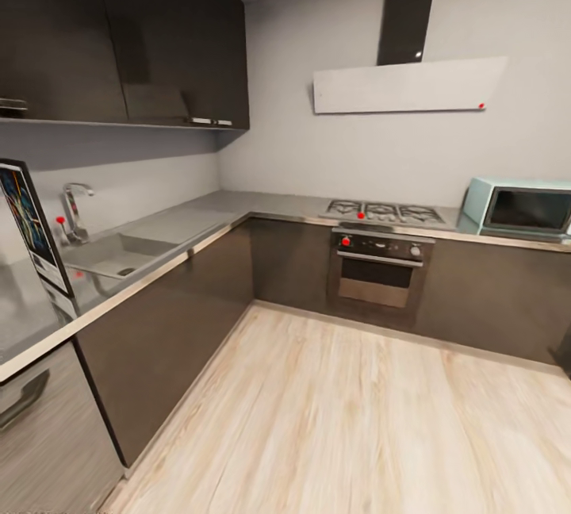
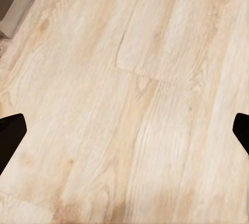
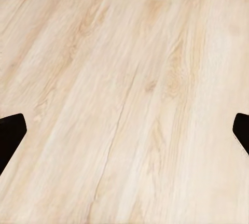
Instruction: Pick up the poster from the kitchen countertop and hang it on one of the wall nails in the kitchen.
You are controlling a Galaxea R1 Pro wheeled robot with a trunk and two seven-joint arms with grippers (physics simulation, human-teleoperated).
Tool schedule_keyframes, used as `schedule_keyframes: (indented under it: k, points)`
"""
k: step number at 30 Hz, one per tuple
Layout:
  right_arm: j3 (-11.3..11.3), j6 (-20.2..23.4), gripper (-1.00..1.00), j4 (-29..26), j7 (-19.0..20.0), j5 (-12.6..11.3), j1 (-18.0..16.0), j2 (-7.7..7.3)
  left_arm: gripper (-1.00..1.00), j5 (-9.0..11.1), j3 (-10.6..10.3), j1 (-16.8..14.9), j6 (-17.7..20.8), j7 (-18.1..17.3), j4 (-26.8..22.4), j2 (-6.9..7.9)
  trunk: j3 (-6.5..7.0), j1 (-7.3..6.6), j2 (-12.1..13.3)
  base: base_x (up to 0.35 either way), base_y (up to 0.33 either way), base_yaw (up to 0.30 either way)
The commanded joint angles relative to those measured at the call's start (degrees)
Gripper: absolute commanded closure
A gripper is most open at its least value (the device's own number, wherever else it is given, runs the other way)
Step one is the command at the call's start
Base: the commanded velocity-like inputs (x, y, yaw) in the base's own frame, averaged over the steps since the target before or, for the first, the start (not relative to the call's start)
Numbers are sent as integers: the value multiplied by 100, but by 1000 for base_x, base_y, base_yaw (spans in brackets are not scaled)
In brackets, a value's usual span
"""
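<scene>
The black-framed poster (image 1: pixel 30 222) stands upright on the grey kitchen countertop (image 1: pixel 198 216) at the head view's far left edge, partly cut off by the frame. Its colourful figures on a dark ground face into the room. Just right of it are the inset sink (image 1: pixel 111 256) and the tap (image 1: pixel 74 211). My left gripper (image 2: pixel 124 136) is open, its dark fingertips (image 2: pixel 11 136) wide apart over light wood floor. Over the same wood floor, my right gripper (image 3: pixel 124 136) is open too, with nothing between its fingertips (image 3: pixel 11 135).
Ahead, a gas hob (image 1: pixel 385 212) sits over an oven (image 1: pixel 379 268), with a hood (image 1: pixel 408 86) above. A pale blue microwave (image 1: pixel 522 209) stands at the right. Dark wall cabinets (image 1: pixel 119 30) hang at the left. Small red dots mark the hood (image 1: pixel 480 106) and the wall by the tap (image 1: pixel 60 220). Wood floor (image 1: pixel 349 419) spreads between the cabinets.
</scene>
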Motion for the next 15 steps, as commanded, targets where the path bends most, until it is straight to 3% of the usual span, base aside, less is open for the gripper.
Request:
schedule_keyframes:
  k: [1,5,15]
  points:
    - [5,-19,-100,5,-2,-4,-5,0,-100,-2,4,2,-8,0,-8,0,-5,2,-3,226,-227,289]
    - [5,-19,-100,5,-5,-4,-5,0,-100,-3,5,2,-8,0,-8,0,-5,2,-3,135,-132,290]
    - [8,-15,-100,5,-5,-4,-7,0,-100,-2,12,2,-8,0,-8,0,-5,2,-3,17,-17,291]
